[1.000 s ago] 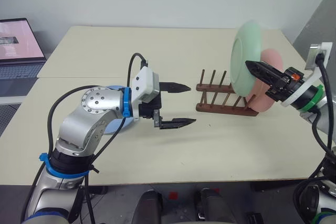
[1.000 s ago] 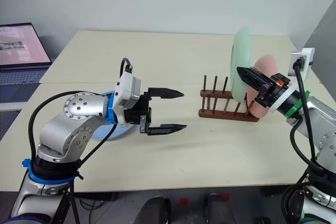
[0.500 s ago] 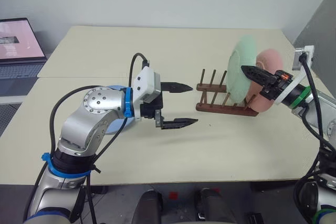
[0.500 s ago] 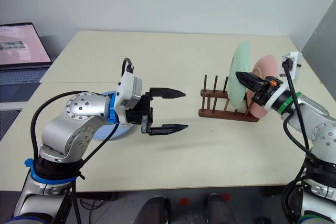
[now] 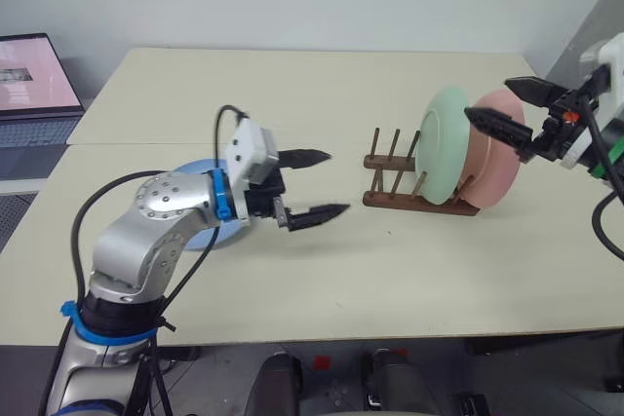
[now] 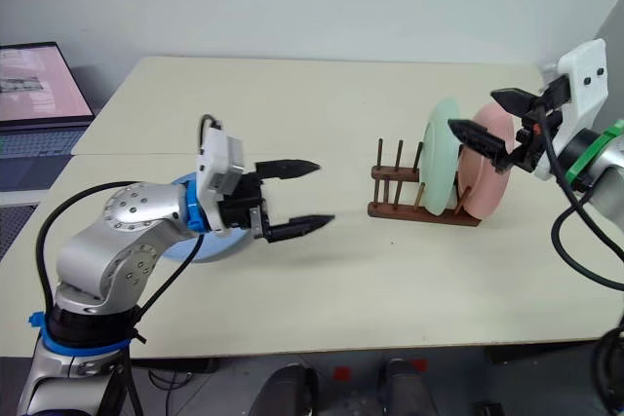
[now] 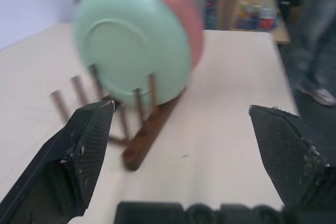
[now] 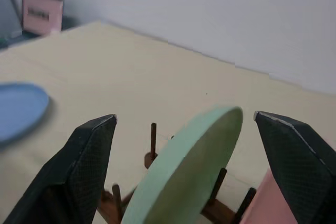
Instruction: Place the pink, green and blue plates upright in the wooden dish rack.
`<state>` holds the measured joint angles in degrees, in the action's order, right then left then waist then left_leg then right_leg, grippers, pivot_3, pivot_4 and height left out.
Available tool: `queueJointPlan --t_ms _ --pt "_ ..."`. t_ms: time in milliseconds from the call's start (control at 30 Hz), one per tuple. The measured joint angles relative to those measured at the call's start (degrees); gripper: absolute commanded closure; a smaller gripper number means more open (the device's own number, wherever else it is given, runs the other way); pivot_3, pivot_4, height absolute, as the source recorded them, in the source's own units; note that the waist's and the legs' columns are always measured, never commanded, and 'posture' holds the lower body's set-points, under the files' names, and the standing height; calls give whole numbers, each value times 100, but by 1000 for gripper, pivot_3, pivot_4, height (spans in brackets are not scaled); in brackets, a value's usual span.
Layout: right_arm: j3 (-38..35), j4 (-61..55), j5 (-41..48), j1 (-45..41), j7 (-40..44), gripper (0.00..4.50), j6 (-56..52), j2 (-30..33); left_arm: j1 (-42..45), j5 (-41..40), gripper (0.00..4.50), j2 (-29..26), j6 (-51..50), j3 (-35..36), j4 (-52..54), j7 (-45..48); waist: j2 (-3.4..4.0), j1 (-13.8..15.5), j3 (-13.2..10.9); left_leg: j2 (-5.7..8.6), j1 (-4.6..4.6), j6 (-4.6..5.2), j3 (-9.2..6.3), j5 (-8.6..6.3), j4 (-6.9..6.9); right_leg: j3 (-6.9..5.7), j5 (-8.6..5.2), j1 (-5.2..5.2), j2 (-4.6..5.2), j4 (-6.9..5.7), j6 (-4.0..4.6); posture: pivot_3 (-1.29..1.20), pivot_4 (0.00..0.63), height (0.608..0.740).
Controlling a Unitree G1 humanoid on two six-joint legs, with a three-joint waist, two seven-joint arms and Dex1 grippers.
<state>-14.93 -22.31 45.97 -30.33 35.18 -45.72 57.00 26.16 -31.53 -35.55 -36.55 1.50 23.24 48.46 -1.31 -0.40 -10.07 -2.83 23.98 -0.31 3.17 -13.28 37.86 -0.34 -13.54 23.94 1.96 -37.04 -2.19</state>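
The right gripper [image 5: 512,109] has its fingers spread wide and released, grasping nothing, just beside the rims of the green plate [image 5: 446,144] and the pink plate [image 5: 490,149]. Both plates stand upright in the wooden dish rack [image 5: 409,200], green in front of pink. The left gripper [image 5: 320,183] also has its fingers spread apart and empty, pointing toward the rack across bare counter [image 5: 322,94]. The blue plate [image 6: 191,241] lies flat on the counter behind those fingers, under the left arm

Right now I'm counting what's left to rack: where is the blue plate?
The blue plate lies flat on the table's left side, partly hidden behind the left arm, well apart from the wooden dish rack.
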Motion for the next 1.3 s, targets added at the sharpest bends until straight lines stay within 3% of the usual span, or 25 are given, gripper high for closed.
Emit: queueJointPlan --t_ms 167,467,867,1300 --pt "893 -209 -295 -206 1466 16 667 74 -685 469 0 77 -23 862 -39 -1311 -4 -21 -2 -3 -5 0 -3 0 4 0 1 0 0 -6 -1 0 150 740" --pt "1952 306 -1160 -821 2607 16 1423 -357 -1541 643 0 1012 -394 2644 -297 -3407 -15 26 -5 6 0 -2 3 0 7 3 18 3 21 -3 23 0 150 740" --pt "2129 499 -1571 -1143 3124 16 1526 -625 -1142 477 0 1464 -1629 3125 -1582 -4582 -32 80 -3 6 1 -2 -2 0 10 -9 20 1 23 -8 27 0 150 740" --pt "2132 324 -1577 -1260 3357 0 1378 -620 -499 232 2839 1529 -2557 3290 -1773 -4890 -36 86 -1 10 0 -3 -9 0 9 -10 20 -4 27 -9 28 0 150 740"
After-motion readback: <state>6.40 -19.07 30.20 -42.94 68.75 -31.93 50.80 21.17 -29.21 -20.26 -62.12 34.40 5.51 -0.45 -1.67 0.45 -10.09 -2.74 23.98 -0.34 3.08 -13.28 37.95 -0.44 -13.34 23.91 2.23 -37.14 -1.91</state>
